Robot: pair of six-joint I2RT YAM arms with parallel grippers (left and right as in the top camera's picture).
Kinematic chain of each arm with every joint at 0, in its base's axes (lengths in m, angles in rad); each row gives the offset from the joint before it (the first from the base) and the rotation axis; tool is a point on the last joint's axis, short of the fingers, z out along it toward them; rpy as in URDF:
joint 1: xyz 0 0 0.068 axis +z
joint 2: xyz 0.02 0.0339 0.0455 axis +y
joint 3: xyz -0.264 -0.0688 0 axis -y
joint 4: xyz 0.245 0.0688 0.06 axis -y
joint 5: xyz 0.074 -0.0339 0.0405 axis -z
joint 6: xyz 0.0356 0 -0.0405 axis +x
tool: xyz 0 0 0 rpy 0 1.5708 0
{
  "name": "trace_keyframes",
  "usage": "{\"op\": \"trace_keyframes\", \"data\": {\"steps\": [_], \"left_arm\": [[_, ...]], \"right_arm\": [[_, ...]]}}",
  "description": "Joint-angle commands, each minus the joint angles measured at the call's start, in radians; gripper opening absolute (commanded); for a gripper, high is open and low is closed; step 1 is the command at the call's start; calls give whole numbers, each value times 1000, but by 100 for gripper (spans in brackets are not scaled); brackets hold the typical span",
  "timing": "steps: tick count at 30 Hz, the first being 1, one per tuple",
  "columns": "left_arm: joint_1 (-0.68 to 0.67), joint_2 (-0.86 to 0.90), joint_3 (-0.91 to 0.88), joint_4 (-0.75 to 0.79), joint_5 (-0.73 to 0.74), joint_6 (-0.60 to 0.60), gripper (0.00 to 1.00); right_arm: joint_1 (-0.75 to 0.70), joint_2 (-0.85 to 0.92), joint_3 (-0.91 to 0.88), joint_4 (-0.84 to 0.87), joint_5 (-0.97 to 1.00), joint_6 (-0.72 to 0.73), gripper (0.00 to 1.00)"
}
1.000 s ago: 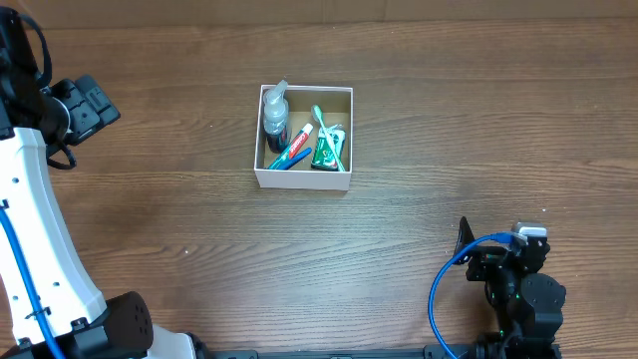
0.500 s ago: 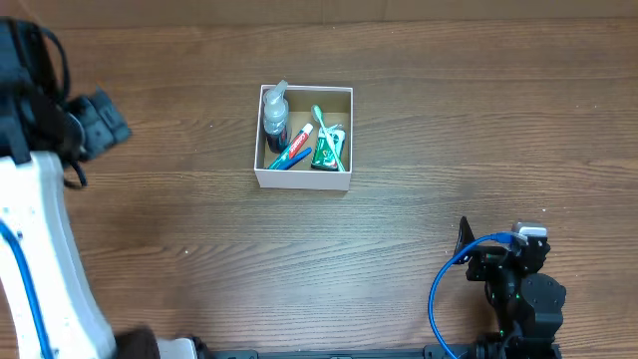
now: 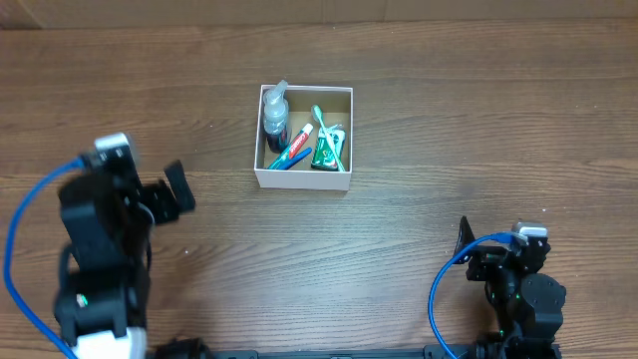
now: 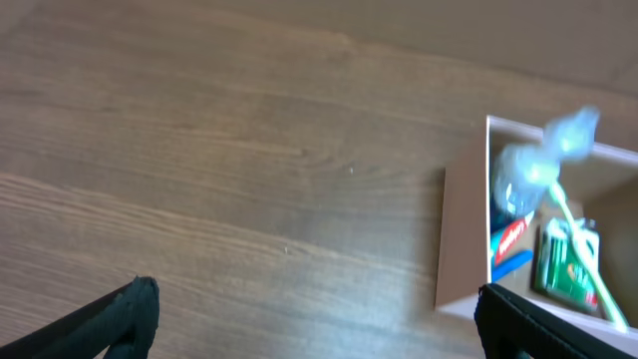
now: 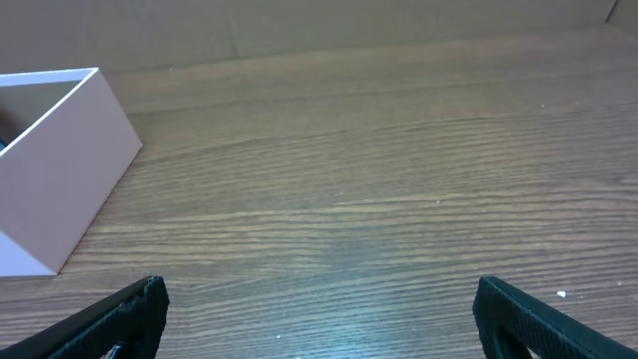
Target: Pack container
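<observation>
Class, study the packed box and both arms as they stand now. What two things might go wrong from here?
1. The bottle's top appears to reach over the container's low rim at a back corner, so a knock may tip it out.
2. The left gripper is open, its fingers aimed at bare table left of the container. A rightward move might shove it across the table.

On my feeds I'm seeing a brown wood-grain table (image 3: 419, 150), pretty evenly lit, with a plain tan board (image 5: 299, 25) running along its far edge.
</observation>
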Motion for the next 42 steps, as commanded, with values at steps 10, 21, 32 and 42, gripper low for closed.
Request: {"op": "trace_keyframes", "data": {"steps": [10, 21, 32, 42], "left_arm": [[-1, -533, -543, 139, 38, 32, 100], [-1, -787, -714, 139, 47, 21, 100], [-1, -814, -726, 143, 46, 21, 100], [-1, -814, -726, 143, 47, 21, 100]], "right_arm": [[-3, -10, -10, 3, -2, -6, 100], [-3, -10, -10, 3, -2, -6, 100], [-3, -10, -10, 3, -2, -6, 100], [-3, -10, -10, 3, -2, -6, 100]]}}
